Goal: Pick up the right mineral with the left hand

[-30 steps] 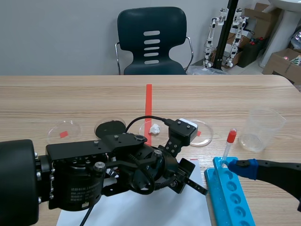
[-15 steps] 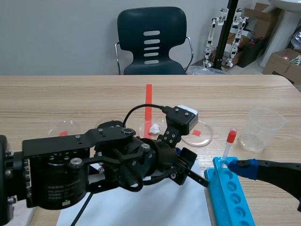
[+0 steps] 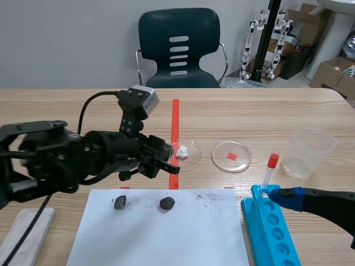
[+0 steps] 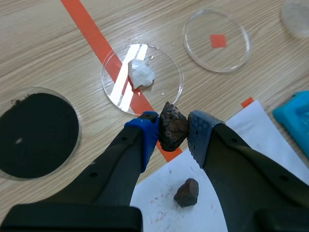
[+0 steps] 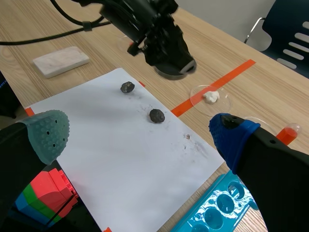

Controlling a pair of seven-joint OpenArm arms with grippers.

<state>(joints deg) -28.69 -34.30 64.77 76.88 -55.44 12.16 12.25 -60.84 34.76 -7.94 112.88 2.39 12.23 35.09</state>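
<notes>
Two dark minerals on white paper sheet

Mineral is showing dark brown, left gripper pads blue. Paper is looking white with dark grey stones; table is showing tan woodgrain, tape orange-red, rack turquoise, tube cap red.

Left arm matte black, bulky rounded links, black cable looping to grey-capped camera block, left jaws thick and black, blue pads, right jaws black, dotted grey-green pad, blue pad.
</notes>
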